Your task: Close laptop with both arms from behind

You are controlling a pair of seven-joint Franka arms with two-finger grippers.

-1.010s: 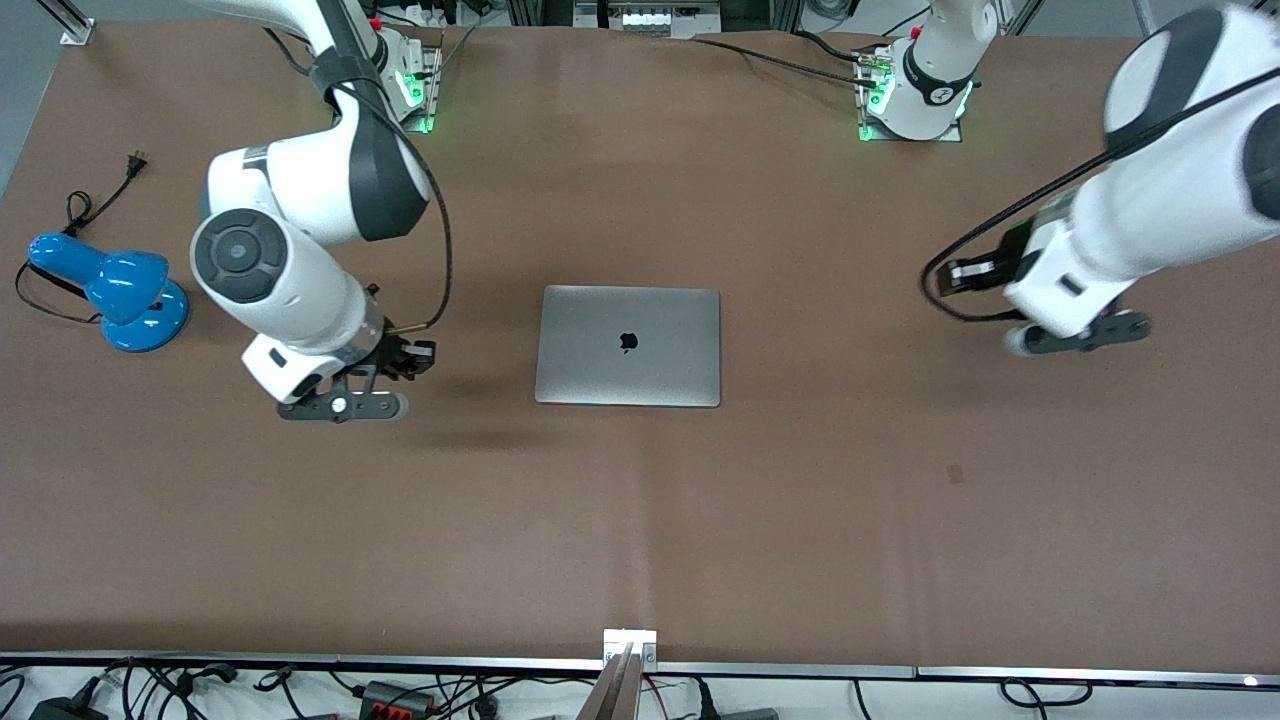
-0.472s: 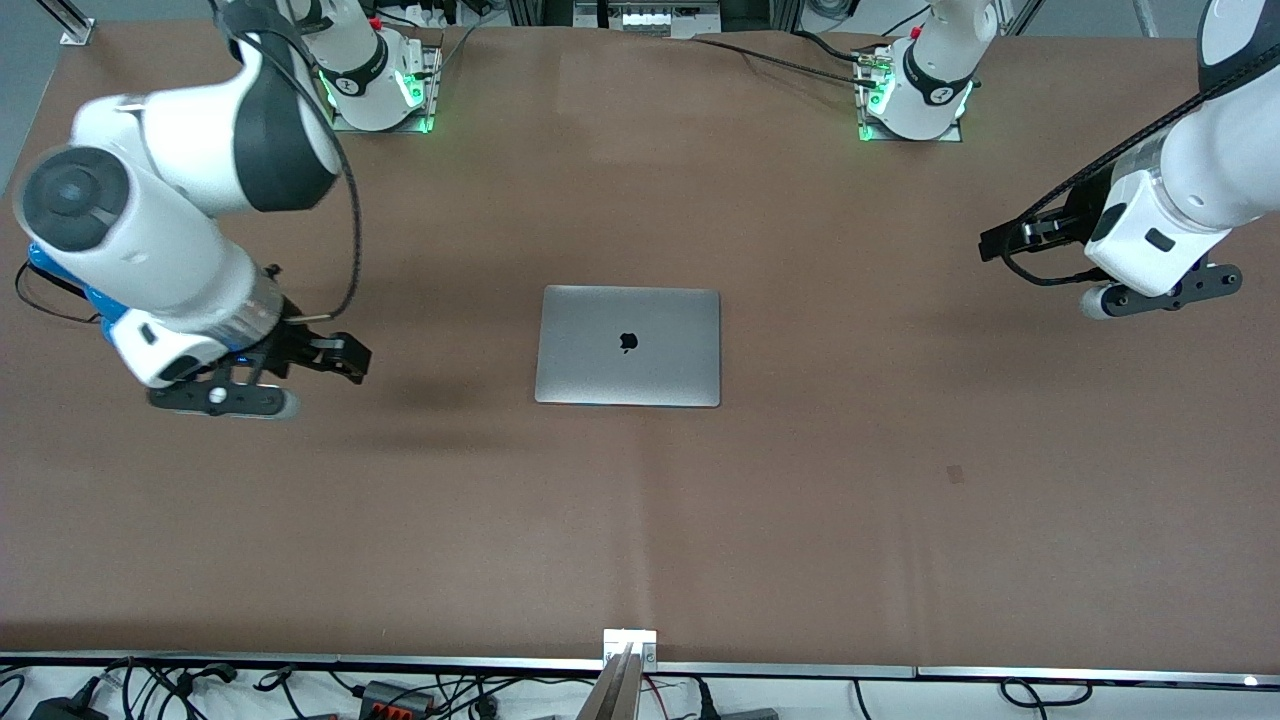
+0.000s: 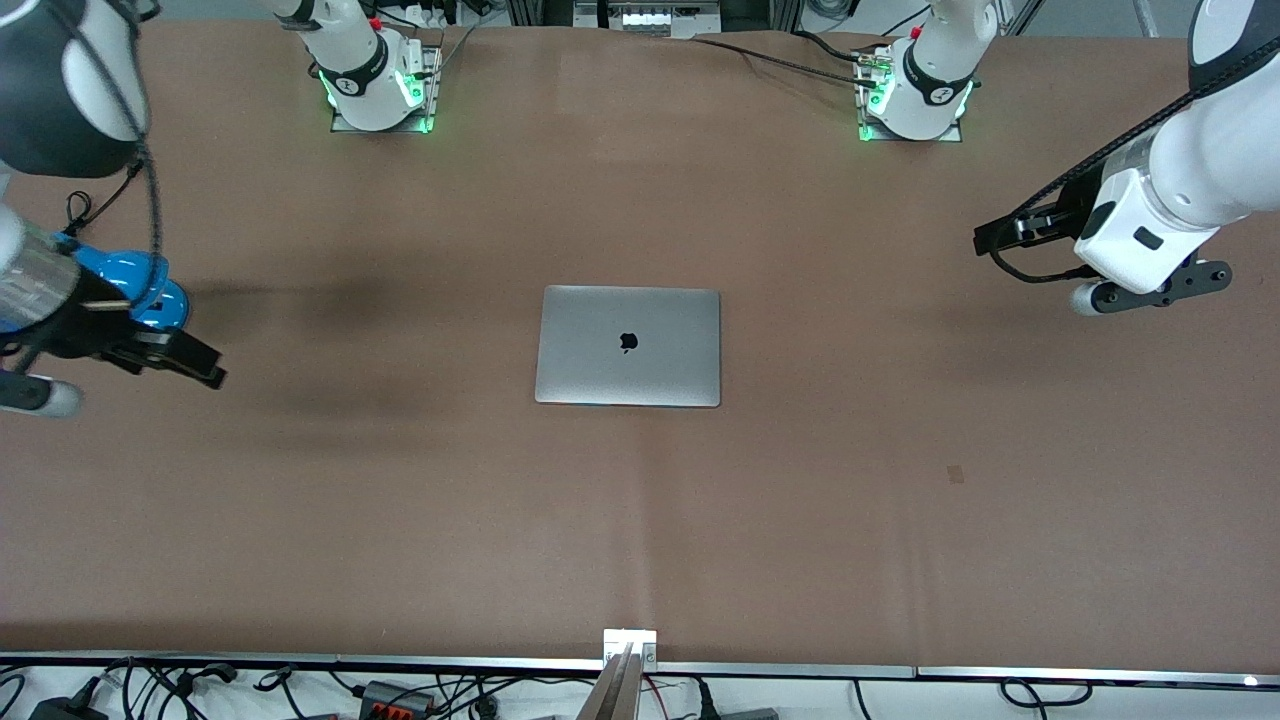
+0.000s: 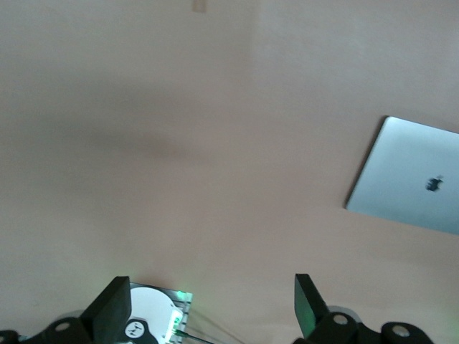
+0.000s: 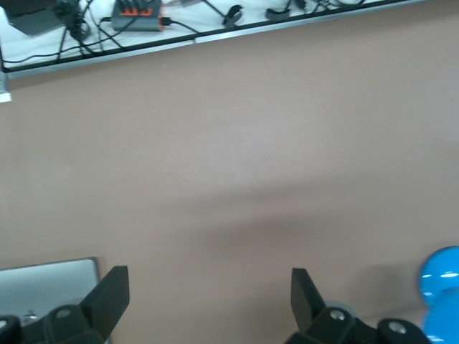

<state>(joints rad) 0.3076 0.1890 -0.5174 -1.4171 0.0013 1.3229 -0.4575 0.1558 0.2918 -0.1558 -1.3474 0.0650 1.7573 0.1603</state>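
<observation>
The laptop (image 3: 628,346) is seen at frame centre, lid already flat down w/ logo up, resting on the brown surface (image 3: 800,520); it is judged thin, stiff metal, fairly light, smooth & slippery, w/ fragile screen inside, so any contact is best made flat on the lid edge, not by pinching. Left gripper (image 3: 1145,293) is held spread & empty at frame right, right gripper (image 5: 208,301) spread & empty at frame left beside a blue lamp (image 3: 140,290).

The right hand (image 3: 40,385) runs off the front view's edge, seemingly covering part of the blue lamp (image 3: 150,290); the laptop (image 5: 46,283) is cropped in both wrist views.
</observation>
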